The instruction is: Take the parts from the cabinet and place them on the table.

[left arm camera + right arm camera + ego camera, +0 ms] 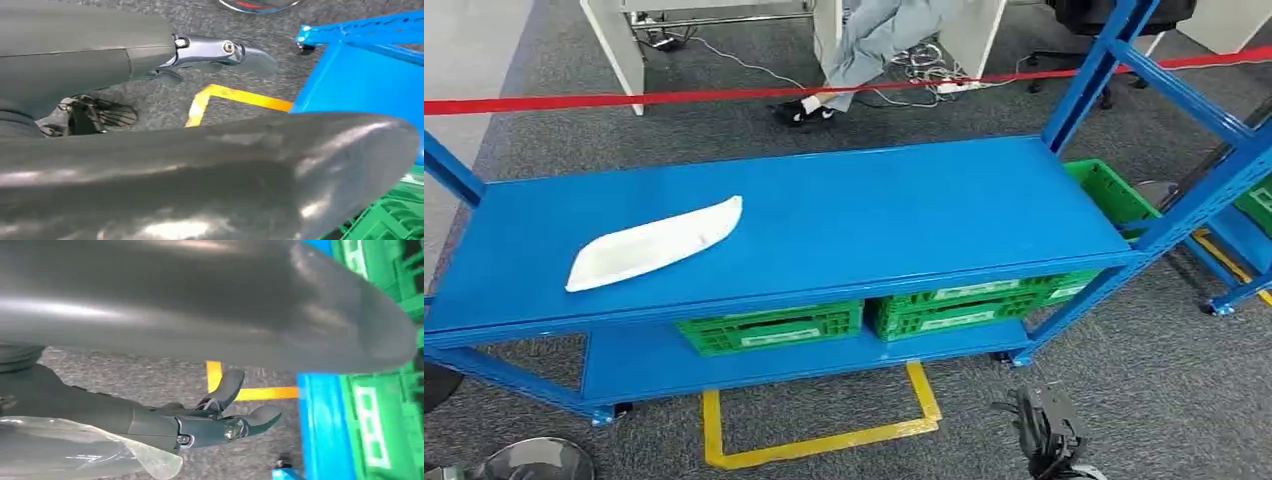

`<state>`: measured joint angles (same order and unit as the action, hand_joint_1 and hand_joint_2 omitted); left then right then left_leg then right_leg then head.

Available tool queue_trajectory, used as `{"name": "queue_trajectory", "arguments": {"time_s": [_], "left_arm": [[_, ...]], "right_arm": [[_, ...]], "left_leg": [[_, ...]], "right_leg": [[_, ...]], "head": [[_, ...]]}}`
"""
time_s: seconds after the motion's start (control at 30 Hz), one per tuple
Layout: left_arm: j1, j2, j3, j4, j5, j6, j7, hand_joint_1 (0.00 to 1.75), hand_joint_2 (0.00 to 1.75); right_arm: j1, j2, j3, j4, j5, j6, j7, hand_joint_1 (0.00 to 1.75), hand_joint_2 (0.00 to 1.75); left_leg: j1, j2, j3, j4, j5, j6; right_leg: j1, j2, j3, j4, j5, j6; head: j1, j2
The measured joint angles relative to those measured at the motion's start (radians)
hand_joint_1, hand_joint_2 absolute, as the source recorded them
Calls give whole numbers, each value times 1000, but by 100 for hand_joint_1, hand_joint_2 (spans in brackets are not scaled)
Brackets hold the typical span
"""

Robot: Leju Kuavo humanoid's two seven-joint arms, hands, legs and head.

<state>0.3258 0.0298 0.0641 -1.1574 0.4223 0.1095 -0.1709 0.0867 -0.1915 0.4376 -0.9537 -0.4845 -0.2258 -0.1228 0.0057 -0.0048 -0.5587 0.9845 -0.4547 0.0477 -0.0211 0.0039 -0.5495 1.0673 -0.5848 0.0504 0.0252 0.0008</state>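
A long white curved part [656, 243] lies flat on the left half of the blue rack's top shelf [904, 210]. My right hand [1049, 430] hangs low at the front right, over the grey carpet and well short of the rack. In the right wrist view the right hand [220, 422] has its fingers apart and nothing in them, with the rack's lower shelf [320, 425] beyond. In the left wrist view my left hand [215, 165] hangs by the rack's corner. Its thumb and a straight finger [220, 52] are spread apart and hold nothing.
Green crates [774, 328] [969, 305] fill the lower shelf, and another crate [1114, 190] sits at the rack's right end. A yellow floor marking [824, 440] lies before the rack. Red tape [724, 95] runs behind it. A seated person's legs [864, 50] are by white desks. A second blue rack [1244, 230] stands at right.
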Motion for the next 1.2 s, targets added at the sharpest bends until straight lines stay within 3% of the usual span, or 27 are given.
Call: {"name": "queue_trajectory", "arguments": {"time_s": [0.07, 0.1, 0.13, 0.17, 0.23, 0.27, 0.3, 0.33, 0.4, 0.43, 0.47, 0.53, 0.57, 0.6, 0.63, 0.67, 0.7, 0.73, 1.2], "left_arm": [[1, 0, 0, 0, 0, 0, 0, 0, 0], [1, 0, 0, 0, 0, 0, 0, 0, 0], [2, -1, 0, 0, 0, 0, 0, 0, 0], [3, -1, 0, 0, 0, 0, 0, 0, 0], [3, -2, 0, 0, 0, 0, 0, 0, 0], [3, -2, 0, 0, 0, 0, 0, 0, 0], [2, -2, 0, 0, 0, 0, 0, 0, 0], [2, -1, -1, -1, 0, 1, 0, 0, 0], [4, 0, -1, -2, 0, 2, 0, 0, 0], [4, 0, -1, -2, 0, 5, 0, 0, 175], [5, 0, -2, -2, 1, 7, 0, 0, 175], [4, -1, -3, -2, -3, 8, 0, 0, 175], [4, -2, -3, 1, -13, 6, 0, 0, 0], [0, -2, -4, 13, -25, 3, 2, 0, 0], [-2, -3, -5, 26, -37, -1, 6, 0, 0], [-4, -4, -5, 35, -46, -3, 10, 0, 0], [-6, -5, -6, 53, -62, -8, 17, 0, 0], [-10, -6, -7, 69, -74, -11, 22, 0, 0], [-81, -19, -23, 377, -250, -60, 95, 0, 0]], "right_arm": [[3, 0, 1, 0, 0, 0, 2, 0, 0], [6, 0, 2, 0, 0, 0, 3, 0, 0], [7, 0, 3, 0, 0, -1, 3, 0, 0], [7, 0, 3, 0, 0, -2, 3, 0, 0], [4, 0, 2, 0, -1, -3, 4, 0, 0], [3, 0, 2, 0, -1, -3, 4, 0, 0], [3, 1, 3, -1, -1, -3, 5, 0, 0], [5, 1, 3, -2, -1, -3, 6, 0, 0], [7, 1, 4, -2, -1, -4, 6, 0, 0], [6, 1, 4, -2, 0, -9, 7, 0, 0], [6, 1, 4, -2, 1, -16, 13, 0, 175], [6, 1, 3, -2, 1, -21, 18, 0, 175], [7, 1, -3, 3, 8, -16, 18, 0, 175], [7, 5, -13, 14, 20, -10, 19, 0, 175], [8, 6, -23, 24, 31, -2, 23, 0, 0], [10, 9, -29, 32, 42, 3, 25, 0, 0], [13, 13, -42, 46, 61, 13, 28, 0, 0], [15, 15, -52, 58, 74, 20, 30, 0, 0], [44, 88, -222, 282, 283, 124, 78, 0, 0]], "left_leg": [[-1, -3, -1, 1, 0, 0], [-1, -2, -1, 1, 0, 0], [-1, -4, -1, 1, -1, -1], [1, -5, 0, 1, -1, -3], [5, -7, 3, 7, -5, -15], [3, -8, 3, 11, -8, -25], [-3, -10, -1, 20, -12, -33], [-6, -9, -5, 21, -14, -28], [-7, -10, -5, 20, -7, 6], [-6, -10, -5, 19, -5, 14], [-6, -10, -4, 18, -3, 16], [-3, -10, -2, 15, -2, 14], [-1, -10, -2, 14, -1, 12], [-1, -10, -2, 13, 0, 10], [1, -10, -2, 13, 0, 2], [2, -10, -2, 11, -1, -10], [7, -10, -1, 9, -2, -42], [9, -10, -1, 8, -3, -58], [2, -10, -3, 10, -7, -54]], "right_leg": [[0, 0, -83, 169, -70, 2], [0, 0, -113, 223, -79, 4], [-1, 0, -116, 220, -60, 4], [-2, 0, -97, 172, -21, 4], [-7, -1, -10, -12, 75, 5], [-9, 3, 18, -66, 66, 7], [-6, 10, 19, -72, 71, -6], [-10, 8, 22, -72, 75, -10], [-7, 8, 22, -72, 76, -11], [-5, 8, 22, -72, 76, -12], [-3, 8, 22, -72, 76, -16], [1, 8, 21, -71, 75, -23], [3, 7, 21, -71, 75, -26], [4, 7, 21, -70, 75, -27], [6, 7, 20, -70, 74, -28], [7, 7, 20, -69, 73, -30], [9, 7, 19, -67, 72, -31], [10, 7, 18, -66, 71, -33], [2, 7, 18, -68, 71, -32]], "head": [[-1, 0], [-1, 0], [0, 0], [-1, 0], [-1, 0], [0, 0], [-2, 0], [-4, 0], [-3, 0], [-3, 0], [-3, 0], [-3, 0], [-3, 0], [-3, 0], [-3, 0], [-3, 0], [-3, 0], [-2, 0], [-2, 0]]}}
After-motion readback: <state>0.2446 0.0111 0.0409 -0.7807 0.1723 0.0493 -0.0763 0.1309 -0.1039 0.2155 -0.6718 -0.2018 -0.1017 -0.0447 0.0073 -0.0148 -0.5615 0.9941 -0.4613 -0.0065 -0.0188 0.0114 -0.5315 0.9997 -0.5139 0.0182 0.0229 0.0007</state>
